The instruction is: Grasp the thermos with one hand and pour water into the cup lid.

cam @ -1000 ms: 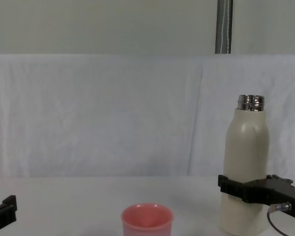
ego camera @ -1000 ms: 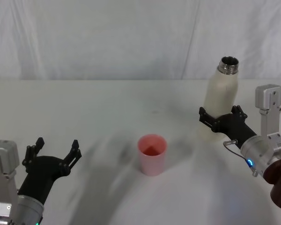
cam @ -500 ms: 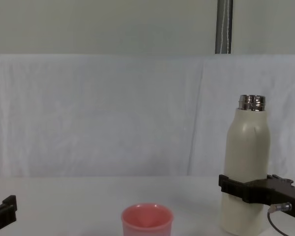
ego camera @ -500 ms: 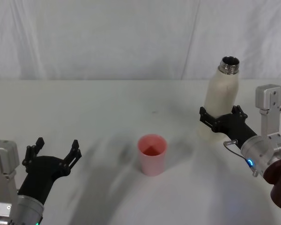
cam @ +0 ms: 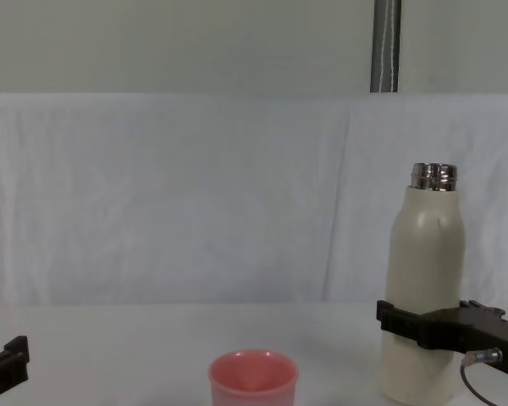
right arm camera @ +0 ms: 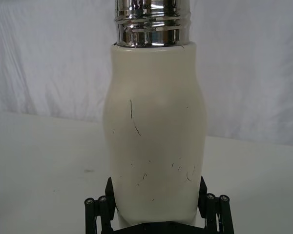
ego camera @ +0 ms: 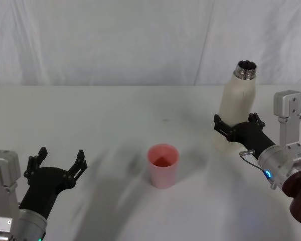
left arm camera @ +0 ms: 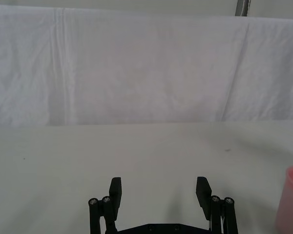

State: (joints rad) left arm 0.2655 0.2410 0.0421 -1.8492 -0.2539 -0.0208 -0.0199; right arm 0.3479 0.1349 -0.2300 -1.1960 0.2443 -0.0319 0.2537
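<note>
- The right gripper (ego camera: 234, 127) was clamped low around the thermos (ego camera: 236, 105), which stood upright to the right of the cup lid (ego camera: 163, 165).
- A good pour probably needed a firm hold and a slow tip over the cup lid.
- The left gripper (ego camera: 56, 163) waited left of the cup lid, fingers apart.
- The thermos had barely moved since earlier.

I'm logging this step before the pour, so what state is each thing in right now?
thermos: upright on the table, uncapped, steel neck open.
cup lid: upright on the table, mouth up, apart from the thermos and both grippers.
right gripper: jaws around the thermos's lower body.
left gripper: open, holding nothing, at the table's near left.
</note>
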